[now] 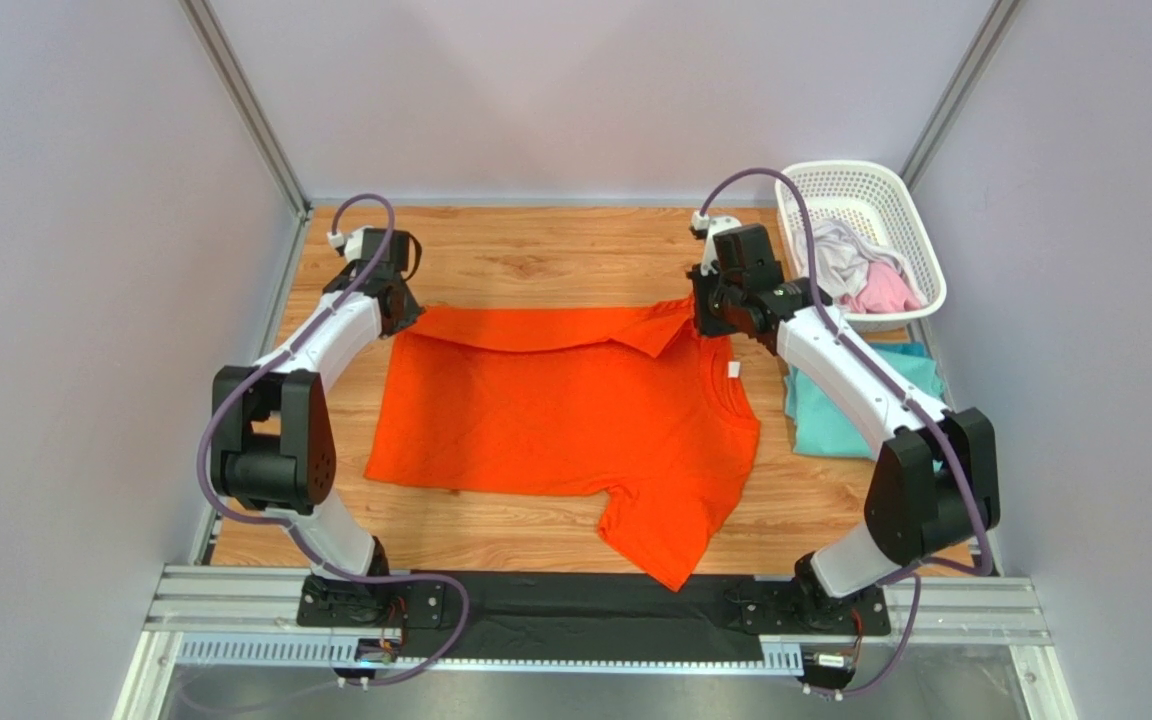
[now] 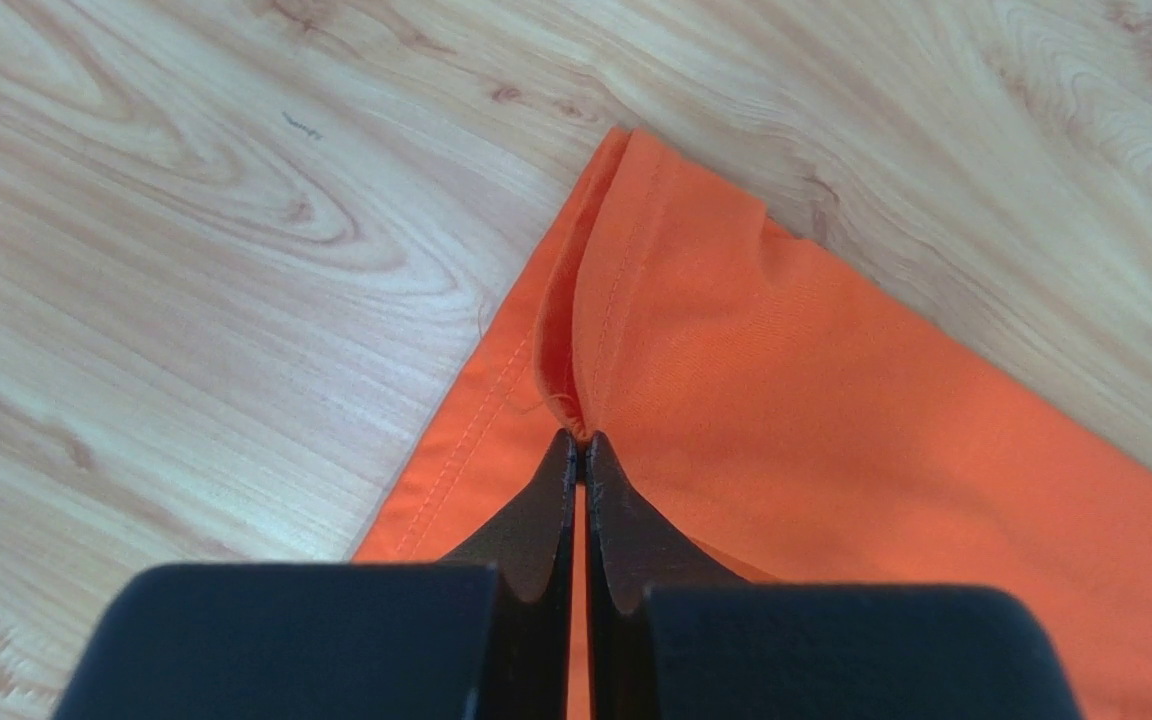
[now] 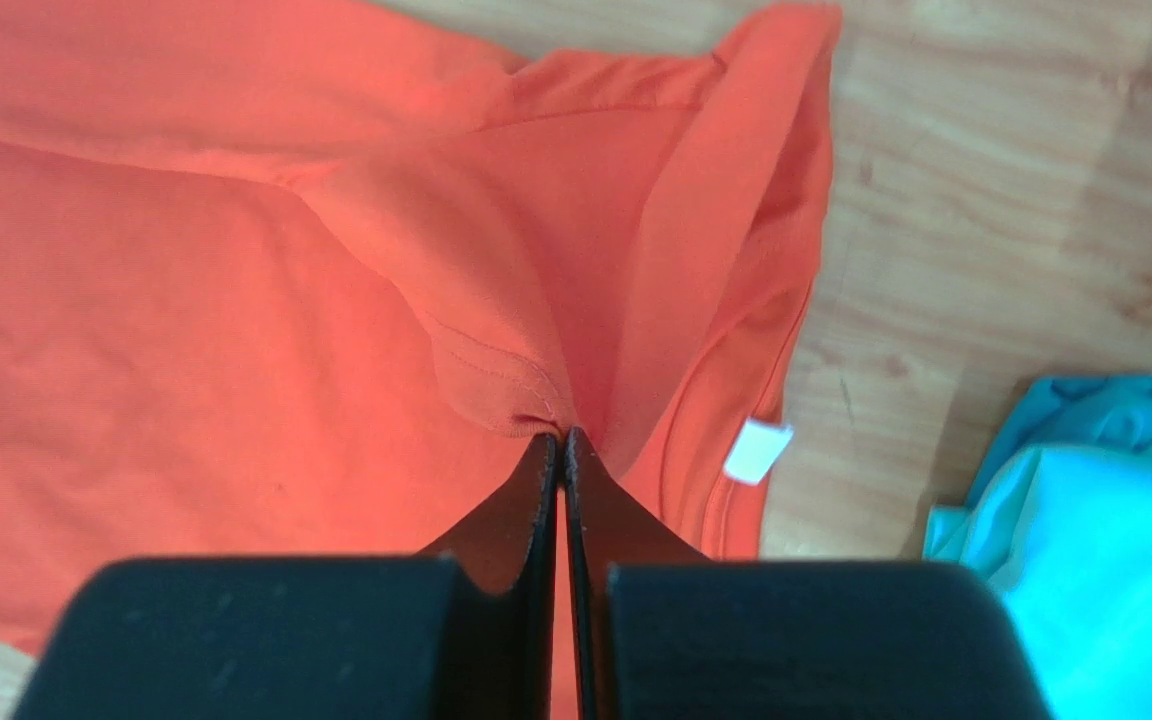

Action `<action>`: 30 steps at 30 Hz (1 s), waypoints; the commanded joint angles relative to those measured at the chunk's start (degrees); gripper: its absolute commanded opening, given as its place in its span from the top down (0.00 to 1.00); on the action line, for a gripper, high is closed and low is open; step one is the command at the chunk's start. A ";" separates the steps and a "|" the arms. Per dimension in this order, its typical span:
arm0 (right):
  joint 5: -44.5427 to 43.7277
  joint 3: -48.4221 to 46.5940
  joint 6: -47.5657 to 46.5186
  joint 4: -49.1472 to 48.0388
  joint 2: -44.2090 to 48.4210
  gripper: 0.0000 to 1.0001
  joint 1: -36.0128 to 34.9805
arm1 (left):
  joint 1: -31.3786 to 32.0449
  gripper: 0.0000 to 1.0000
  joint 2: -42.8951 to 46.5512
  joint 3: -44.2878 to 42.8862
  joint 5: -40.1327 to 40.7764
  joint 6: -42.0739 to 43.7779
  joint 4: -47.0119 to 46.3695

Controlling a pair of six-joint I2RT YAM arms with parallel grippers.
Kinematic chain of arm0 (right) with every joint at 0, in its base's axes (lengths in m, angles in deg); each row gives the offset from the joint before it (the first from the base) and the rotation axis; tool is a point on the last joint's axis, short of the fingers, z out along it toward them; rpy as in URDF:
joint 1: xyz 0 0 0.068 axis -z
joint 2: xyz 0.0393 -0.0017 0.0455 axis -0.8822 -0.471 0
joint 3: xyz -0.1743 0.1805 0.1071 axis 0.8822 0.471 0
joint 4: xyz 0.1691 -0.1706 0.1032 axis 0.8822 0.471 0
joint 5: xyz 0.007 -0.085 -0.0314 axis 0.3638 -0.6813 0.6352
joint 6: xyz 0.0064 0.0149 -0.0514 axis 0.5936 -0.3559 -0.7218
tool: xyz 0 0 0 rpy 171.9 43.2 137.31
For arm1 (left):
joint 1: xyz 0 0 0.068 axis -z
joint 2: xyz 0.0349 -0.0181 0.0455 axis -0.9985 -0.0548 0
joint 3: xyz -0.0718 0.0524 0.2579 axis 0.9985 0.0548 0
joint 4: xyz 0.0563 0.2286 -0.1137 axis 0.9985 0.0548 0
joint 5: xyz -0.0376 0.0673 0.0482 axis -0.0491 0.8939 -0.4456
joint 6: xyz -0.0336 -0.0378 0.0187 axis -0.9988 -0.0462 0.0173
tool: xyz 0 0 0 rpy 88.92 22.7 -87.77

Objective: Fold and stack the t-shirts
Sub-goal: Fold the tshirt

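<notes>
Left claw (image 2: 579,444) is clenched tight on the far left corner of the bright orange short-sleeved cloth tee (image 1: 567,420). Its two black fingers are pressed together with the stitched hem pinched at the tips, and that corner is lifted a little off the light wooden desk (image 1: 537,248). Right claw (image 3: 560,438) is the same deal: fingers squeezed together on a bunched bit of seam at the far right of the same tee, close to the neck opening. A small white label (image 3: 757,450) shows just right of its tips.

From above, the orange tee is spread over the middle of the desk, with its far edge turned over towards the arms as a narrow band running between the two claws. One sleeve sticks out towards the near edge on the right.

Off to the right there's a folded teal tee (image 1: 823,428) flat on the desk, partly hidden under the right arm. Beyond that, in the far right corner, sits the white plastic lattice basket (image 1: 838,173) with a crumpled pale grey tee (image 1: 838,255) and a pink one (image 1: 886,288) in it.
</notes>
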 commanded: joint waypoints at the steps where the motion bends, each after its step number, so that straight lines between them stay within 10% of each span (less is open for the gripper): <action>1: -5.97 3.66 5.38 2.53 4.29 1.00 -1.48 | -0.47 1.00 3.81 0.83 0.92 -0.92 -0.17; 10: -10.21 15.61 16.19 4.29 10.90 0.94 -7.19 | -0.47 1.00 6.79 5.75 2.07 -1.53 3.25; 16: -6.44 22.12 22.01 3.49 15.99 0.82 -9.21 | -0.47 0.74 9.87 7.34 2.16 -1.54 7.21; 18: -6.78 21.69 22.00 4.11 17.05 0.55 -9.22 | -0.47 0.59 11.62 7.16 1.81 -1.01 8.09; 22: -9.93 18.00 20.95 4.73 17.41 0.25 -9.04 | -0.47 0.03 14.97 6.64 -1.52 -0.57 8.97; 30: -10.48 2.90 16.92 3.15 2.75 0.30 -1.93 | -0.47 0.00 8.75 1.19 -12.33 1.54 2.75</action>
